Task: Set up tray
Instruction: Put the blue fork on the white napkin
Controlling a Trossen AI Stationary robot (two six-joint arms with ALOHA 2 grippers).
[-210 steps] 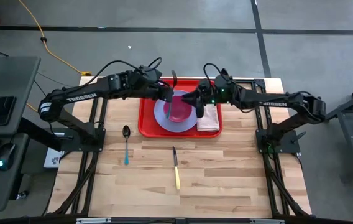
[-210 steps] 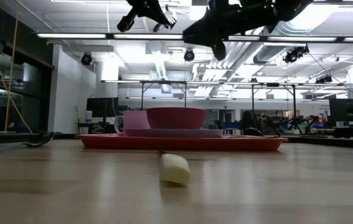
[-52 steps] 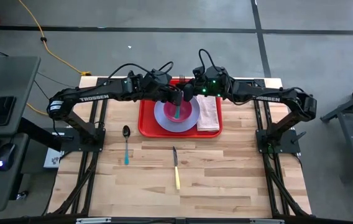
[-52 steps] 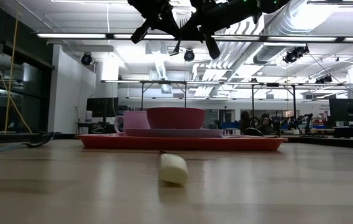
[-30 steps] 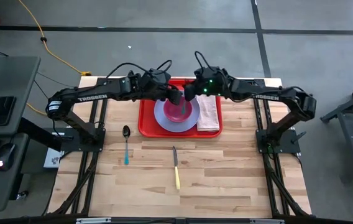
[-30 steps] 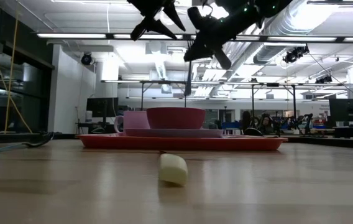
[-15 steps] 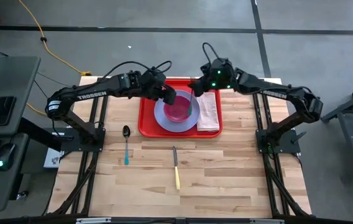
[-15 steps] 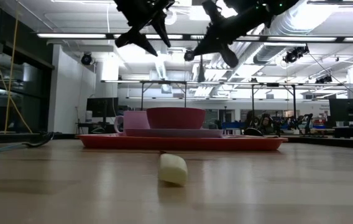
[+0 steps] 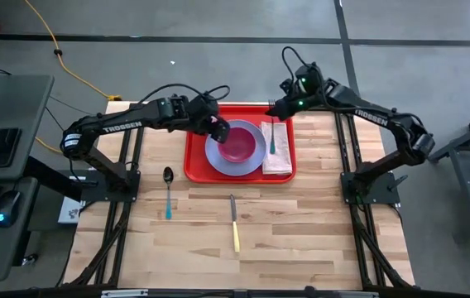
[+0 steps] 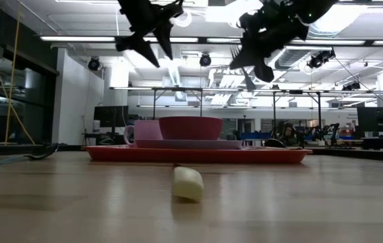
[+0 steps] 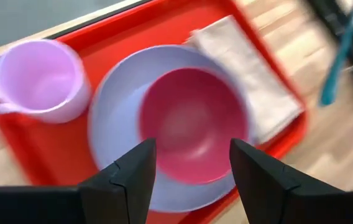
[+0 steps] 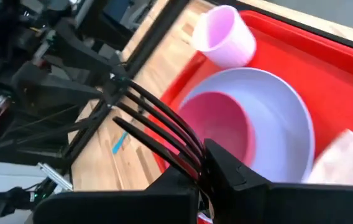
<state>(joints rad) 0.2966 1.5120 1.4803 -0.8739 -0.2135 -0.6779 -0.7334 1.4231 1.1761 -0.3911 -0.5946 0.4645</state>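
The tray [image 9: 195, 162] sat at the tabletop's [image 9: 301, 232] far edge. The right pincer [image 9: 273, 113], clamped on a teal-handled fork [image 9: 273, 139], hid its grip. The left pincer [image 9: 221, 130] hovered spread and empty, covering the mug.

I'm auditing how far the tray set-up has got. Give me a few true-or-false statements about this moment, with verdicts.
1. The pink bowl sits on the lavender plate. True.
2. The right gripper is shut on the fork. True.
3. The spoon lies in the tray. False: it lies on the table, left of the tray.
4. The left gripper is shut on the mug. False: it is open and empty, above the tray.
5. The knife lies on the napkin. False: it lies on the bare table, in front of the tray.
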